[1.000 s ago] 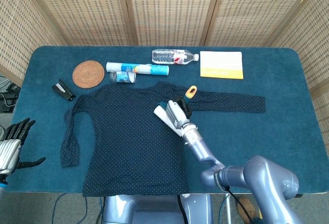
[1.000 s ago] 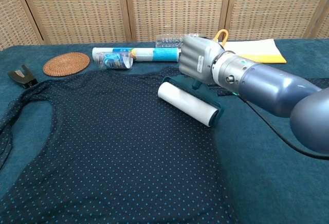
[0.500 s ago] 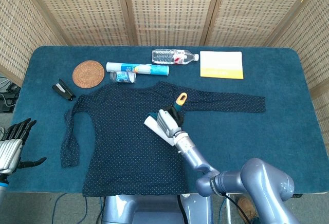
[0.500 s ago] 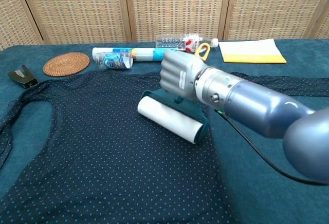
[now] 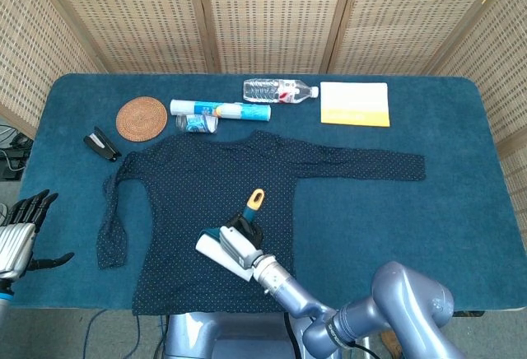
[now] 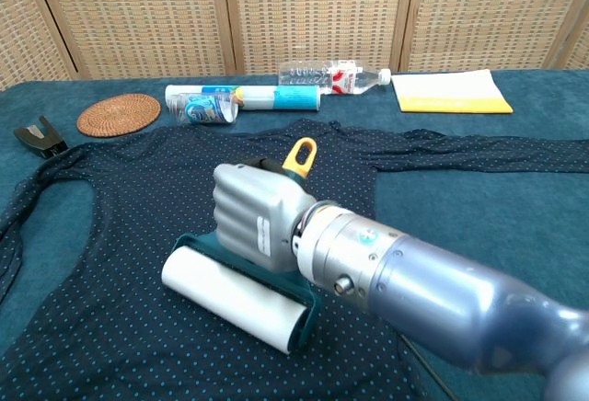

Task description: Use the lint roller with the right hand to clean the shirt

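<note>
R hand (image 6: 258, 212) fisted round lint roller (image 6: 235, 297), low over shirt (image 6: 138, 208) hem, L hand (image 5: 20, 227) splayed

Evenly and brightly lit in both views, with soft diffuse light from above and no hard shadows anywhere on the blue tablecloth (image 5: 461, 194). Only a faint soft shadow under the lint roller (image 6: 230, 296) in the chest view. Mild sheen along the silver forearm of the right hand (image 6: 253, 217), nothing blown out. Sharp across the head view, with the polka-dot shirt (image 5: 206, 202) crisp. Slightly soft on the nearest arm casing at lower right in the chest view. Slight bending of the wicker screen (image 5: 263, 13) lines toward the far corners.
</note>
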